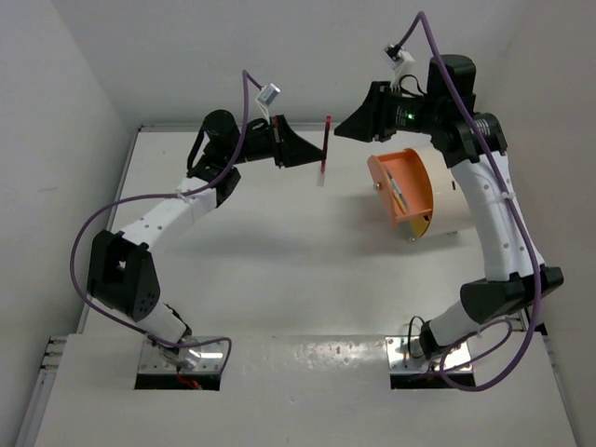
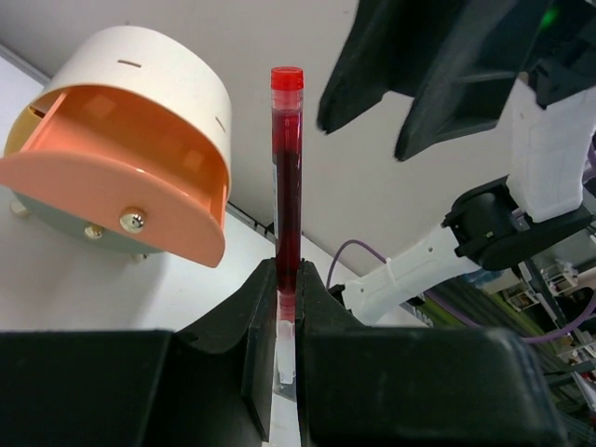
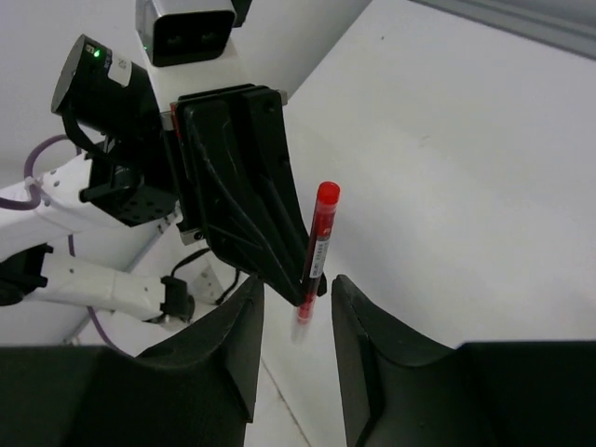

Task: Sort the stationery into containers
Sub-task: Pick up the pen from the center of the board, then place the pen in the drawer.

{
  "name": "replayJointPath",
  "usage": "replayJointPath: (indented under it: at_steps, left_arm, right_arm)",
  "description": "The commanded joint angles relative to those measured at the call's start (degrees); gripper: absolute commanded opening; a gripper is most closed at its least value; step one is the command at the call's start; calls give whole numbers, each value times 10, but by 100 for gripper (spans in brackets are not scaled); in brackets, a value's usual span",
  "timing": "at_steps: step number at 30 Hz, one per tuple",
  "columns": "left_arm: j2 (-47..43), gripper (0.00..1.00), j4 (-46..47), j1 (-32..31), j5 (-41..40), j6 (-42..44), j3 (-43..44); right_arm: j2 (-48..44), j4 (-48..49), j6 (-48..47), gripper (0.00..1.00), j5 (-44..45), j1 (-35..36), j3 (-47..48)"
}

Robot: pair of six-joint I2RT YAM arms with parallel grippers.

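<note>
My left gripper (image 1: 315, 155) is shut on a red pen (image 1: 324, 149) and holds it upright in the air above the table's far middle. The pen (image 2: 287, 177) stands up from between the left fingers, red cap on top, clear tip below. My right gripper (image 1: 343, 128) is open and empty, just right of the pen. In the right wrist view the pen (image 3: 317, 244) and the left gripper (image 3: 307, 289) sit ahead of my open right fingers (image 3: 237, 335). The cream drum container (image 1: 445, 191) has its orange drawer (image 1: 402, 189) slid out, with a pen lying in it.
The drum (image 2: 140, 84) with its orange drawer front (image 2: 121, 191) stands at the right of the white table (image 1: 279, 261). White walls close in the far and left sides. No stationery but the pens is in view.
</note>
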Motion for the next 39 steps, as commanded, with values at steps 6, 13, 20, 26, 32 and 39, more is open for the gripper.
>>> replayJointPath:
  at_steps: [6,13,20,26,32,39]
  left_arm:
    - [-11,0,46,-16,10,-16,22]
    - [-5,0,46,-23,6,-19,24]
    - [1,13,14,-28,4,6,42]
    - [0,100,-142,-3,-27,84,80]
    - [-10,100,-255,62,-17,201,99]
    - [-23,100,-279,81,-23,238,72]
  right_arm:
    - [22,49,64,35,-39,3,-18]
    - [30,59,73,33,-59,6,-21]
    - [23,45,55,5,-34,9,-29]
    - [8,-3,-3,0,17,-14,-6]
    - [2,-88,-101,0,132,-74,65]
    - [30,-203,-238,0,307,-87,133]
